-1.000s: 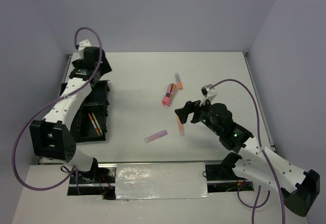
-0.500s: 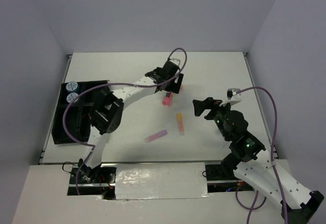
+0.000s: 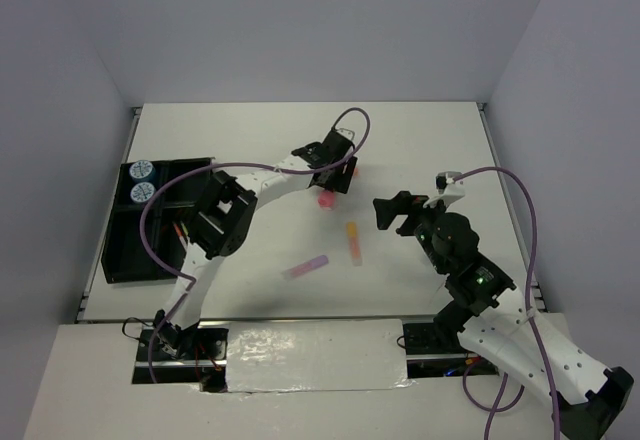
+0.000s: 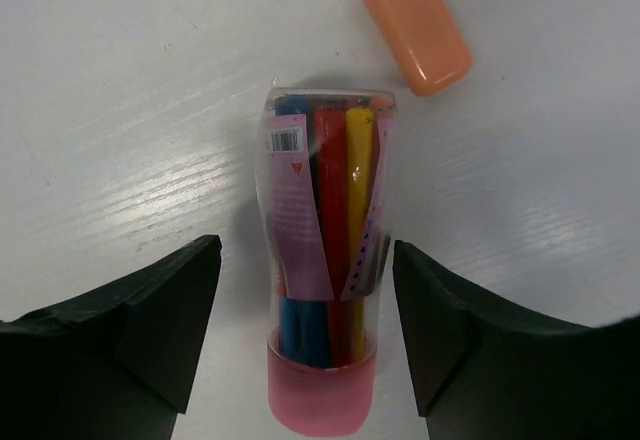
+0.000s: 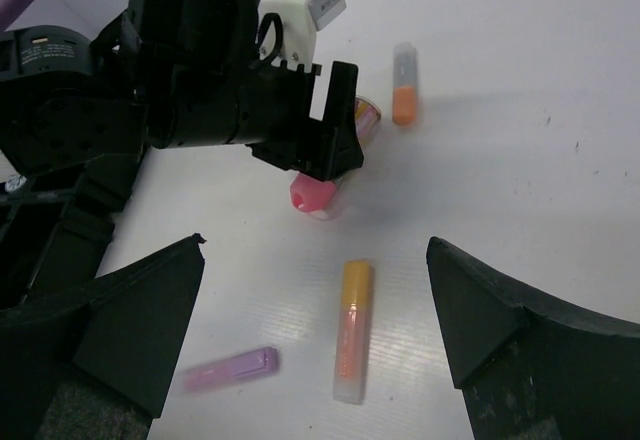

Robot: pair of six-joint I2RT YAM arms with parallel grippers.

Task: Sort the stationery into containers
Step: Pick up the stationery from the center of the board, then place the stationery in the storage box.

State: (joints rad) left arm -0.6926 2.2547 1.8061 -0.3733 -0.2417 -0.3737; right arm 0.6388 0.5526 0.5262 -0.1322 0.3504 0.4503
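A clear tube of coloured pens with a pink cap (image 4: 322, 260) lies on the white table. My left gripper (image 4: 310, 350) is open, with one finger on each side of the tube's capped end and not touching it. From above, the left gripper (image 3: 330, 175) hides most of the tube (image 3: 326, 198). My right gripper (image 3: 392, 212) is open and empty, held above the table to the right of an orange stick (image 3: 352, 243). In the right wrist view the orange stick (image 5: 352, 330) and a lilac stick (image 5: 228, 370) lie between its fingers, well below them. The black organiser tray (image 3: 150, 260) holds two patterned rolls (image 3: 140, 182).
A short orange and grey stick (image 4: 415, 20) lies just beyond the tube; it also shows in the right wrist view (image 5: 404, 97). Thin orange pens (image 3: 182, 234) lie in a tray compartment. The lilac stick (image 3: 306, 267) lies near the table's front. The left arm spans from the tray to the table's middle.
My left arm swung from the tray to the middle of the table and settled over the pen tube. My right gripper drew back to the right, away from the orange stick.
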